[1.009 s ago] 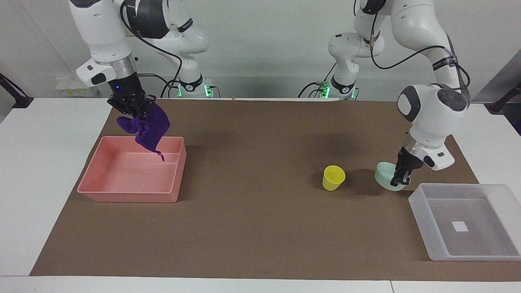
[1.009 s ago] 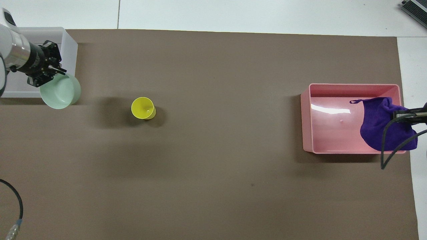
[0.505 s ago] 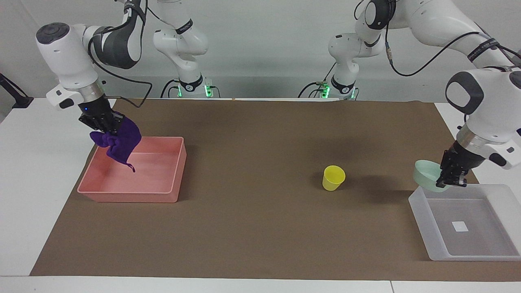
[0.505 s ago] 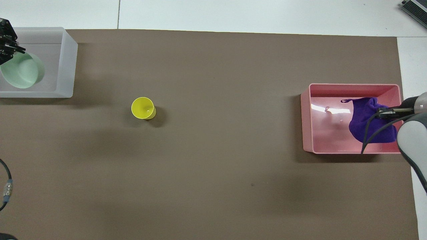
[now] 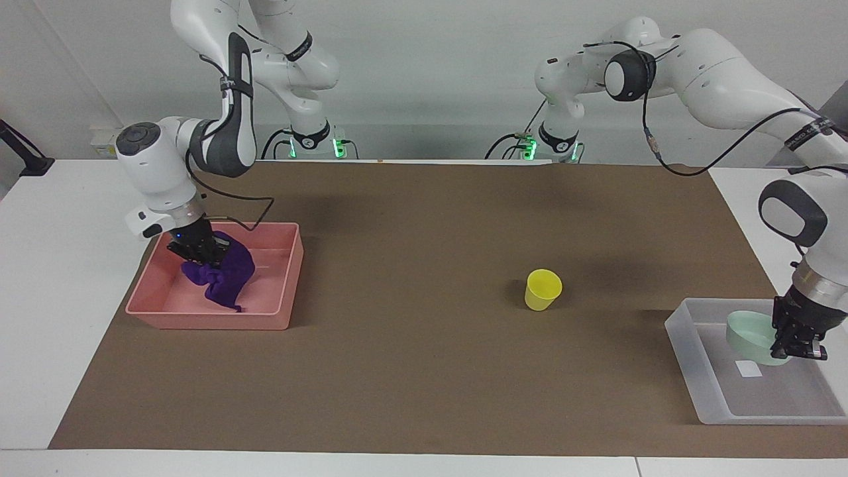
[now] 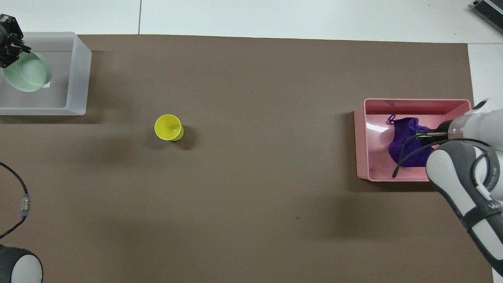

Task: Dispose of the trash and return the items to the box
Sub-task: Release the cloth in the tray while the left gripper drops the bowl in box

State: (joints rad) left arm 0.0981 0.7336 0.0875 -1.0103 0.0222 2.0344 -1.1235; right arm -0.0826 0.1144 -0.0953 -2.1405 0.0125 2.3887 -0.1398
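The purple cloth (image 5: pixel 222 276) lies bunched inside the pink tray (image 5: pixel 278 321) at the right arm's end of the table, the right gripper (image 5: pixel 199 255) clamped on it. The yellow cup (image 5: pixel 543 289) stands upright and alone on the brown mat (image 5: pixel 411 371), nothing around it. The left gripper (image 5: pixel 798 344) grips the mint bowl (image 5: pixel 745 334) by its rim inside the translucent box (image 5: pixel 689 371), over the white sticker (image 5: pixel 748 369).

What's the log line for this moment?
left gripper: lowering mint bowl into clear tray | right gripper: lowering purple cloth into pink tray | yellow cup: untouched
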